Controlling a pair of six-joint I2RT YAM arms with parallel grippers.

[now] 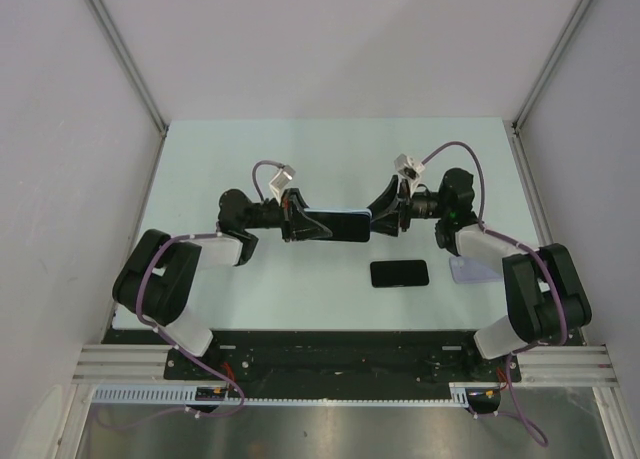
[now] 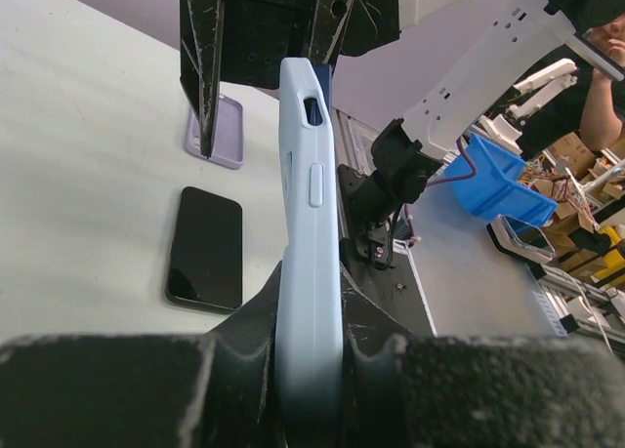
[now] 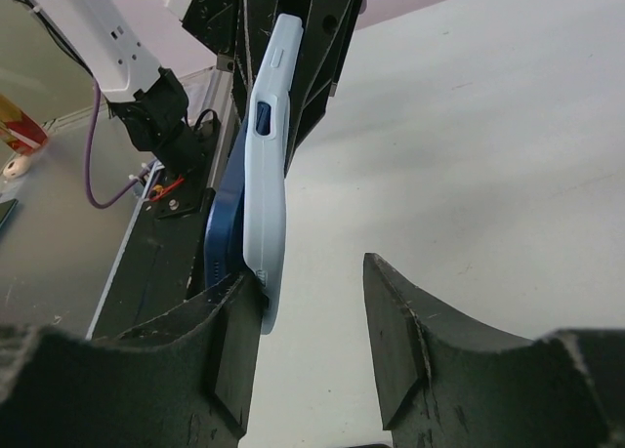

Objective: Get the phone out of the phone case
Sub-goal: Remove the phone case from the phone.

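Observation:
A light blue phone case (image 1: 335,225) with a dark blue phone in it is held edge-up above the table's middle. My left gripper (image 1: 297,224) is shut on its left end; in the left wrist view the case (image 2: 310,204) is clamped between the jaws (image 2: 311,306). My right gripper (image 1: 383,219) is open at the case's right end. In the right wrist view (image 3: 312,316) one finger (image 3: 229,331) touches the end, where the blue phone (image 3: 221,228) stands a little apart from the case (image 3: 266,165). The other finger is clear of it.
A black phone (image 1: 399,273) lies flat on the table in front of the held case, also in the left wrist view (image 2: 205,248). A lilac case (image 1: 468,270) lies to its right, near the right arm. The arms' black base plate (image 1: 340,344) runs along the near edge.

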